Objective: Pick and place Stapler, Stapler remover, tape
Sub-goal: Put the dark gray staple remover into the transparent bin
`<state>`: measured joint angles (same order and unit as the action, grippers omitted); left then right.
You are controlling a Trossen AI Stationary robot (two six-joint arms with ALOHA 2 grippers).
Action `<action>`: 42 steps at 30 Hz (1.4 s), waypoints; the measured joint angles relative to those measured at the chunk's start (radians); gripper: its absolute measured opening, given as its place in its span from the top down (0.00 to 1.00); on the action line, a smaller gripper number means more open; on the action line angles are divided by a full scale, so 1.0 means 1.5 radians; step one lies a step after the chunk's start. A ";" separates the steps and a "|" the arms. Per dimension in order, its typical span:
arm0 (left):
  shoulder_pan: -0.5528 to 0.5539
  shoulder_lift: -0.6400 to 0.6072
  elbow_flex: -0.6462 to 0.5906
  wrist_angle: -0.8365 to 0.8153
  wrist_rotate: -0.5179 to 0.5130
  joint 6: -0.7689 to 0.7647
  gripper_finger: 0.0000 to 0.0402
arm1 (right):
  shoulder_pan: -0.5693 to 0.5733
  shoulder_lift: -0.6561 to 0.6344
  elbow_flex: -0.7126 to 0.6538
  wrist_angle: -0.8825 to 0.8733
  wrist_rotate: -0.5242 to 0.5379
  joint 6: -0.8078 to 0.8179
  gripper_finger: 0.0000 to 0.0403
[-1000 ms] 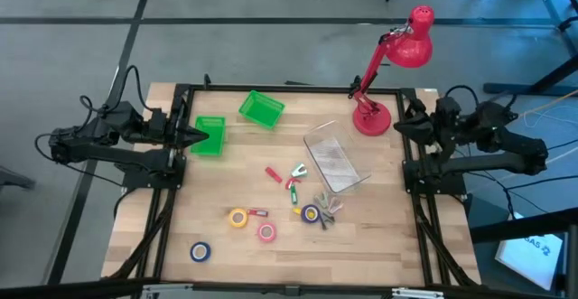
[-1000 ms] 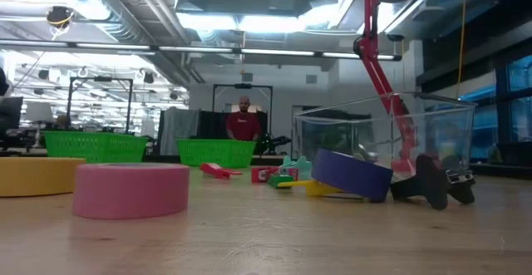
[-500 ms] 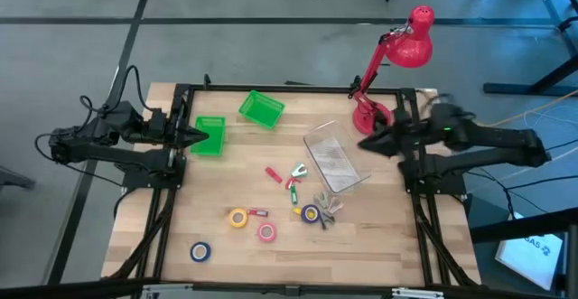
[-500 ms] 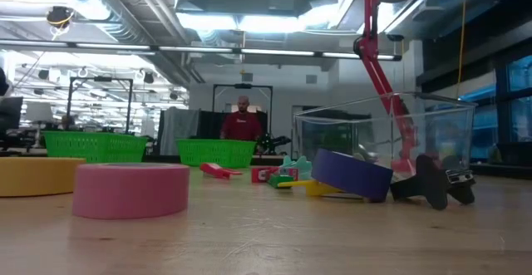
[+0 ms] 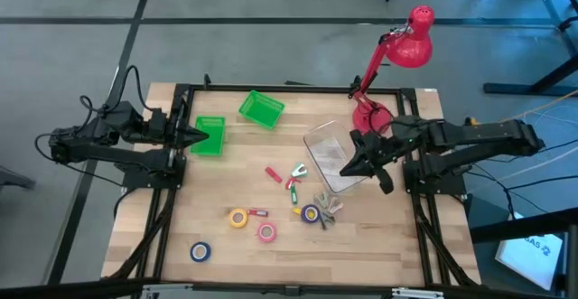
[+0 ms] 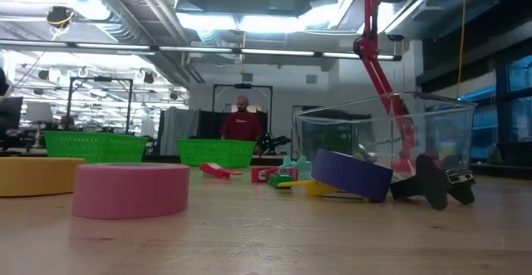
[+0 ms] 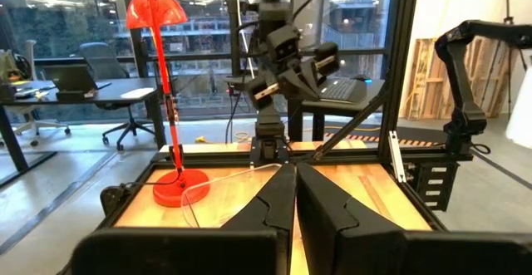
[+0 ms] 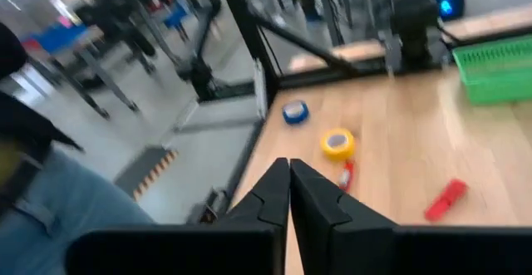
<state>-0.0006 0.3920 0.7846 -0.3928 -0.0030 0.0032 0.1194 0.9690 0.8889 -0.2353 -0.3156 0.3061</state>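
Observation:
The tape rolls lie near the table's near edge: yellow (image 5: 238,218), pink (image 5: 265,232), blue (image 5: 200,251), and a purple one (image 5: 310,213) tilted among small clutter. A red stapler (image 5: 273,173) and a green staple remover (image 5: 298,168) lie at the table's middle. My right gripper (image 5: 349,167) is shut and hovers over a clear plastic box (image 5: 332,159), right of these things. Its wrist view shows the shut fingertips (image 8: 288,174), the blue roll (image 8: 293,112), the yellow roll (image 8: 337,143) and the stapler (image 8: 445,198). My left gripper (image 5: 202,136) waits shut at the left edge.
Two green bins (image 5: 260,108) (image 5: 209,135) stand at the far left. A red desk lamp (image 5: 372,116) stands on its base at the far right corner, its arm rising beside my right arm. In the low view the pink roll (image 6: 131,189) is nearest. A person stands beyond the table.
My right arm has swung out from the table's right edge toward the middle and now reaches over the clear box. Nothing on the table has moved.

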 joint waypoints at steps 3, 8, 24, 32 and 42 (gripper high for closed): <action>0.000 0.000 0.000 0.000 0.000 0.000 0.98 | 0.032 0.042 0.072 -0.096 0.038 0.005 0.99; 0.000 0.000 0.000 0.000 0.000 0.000 0.98 | 0.075 0.119 0.189 -0.223 0.069 0.050 0.96; 0.000 0.000 0.000 0.000 0.000 0.000 0.98 | 0.228 0.316 0.355 -0.336 0.126 0.268 0.97; 0.000 0.000 0.000 0.000 0.000 0.000 0.98 | 0.286 0.383 0.352 -0.392 0.162 0.369 0.99; 0.000 0.000 0.000 0.000 0.000 0.000 0.97 | 0.298 0.447 0.351 -0.421 0.146 0.259 0.94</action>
<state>-0.0006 0.3923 0.7845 -0.3931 -0.0032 0.0032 0.5671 1.6395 1.4158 -0.8665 -0.0970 0.6942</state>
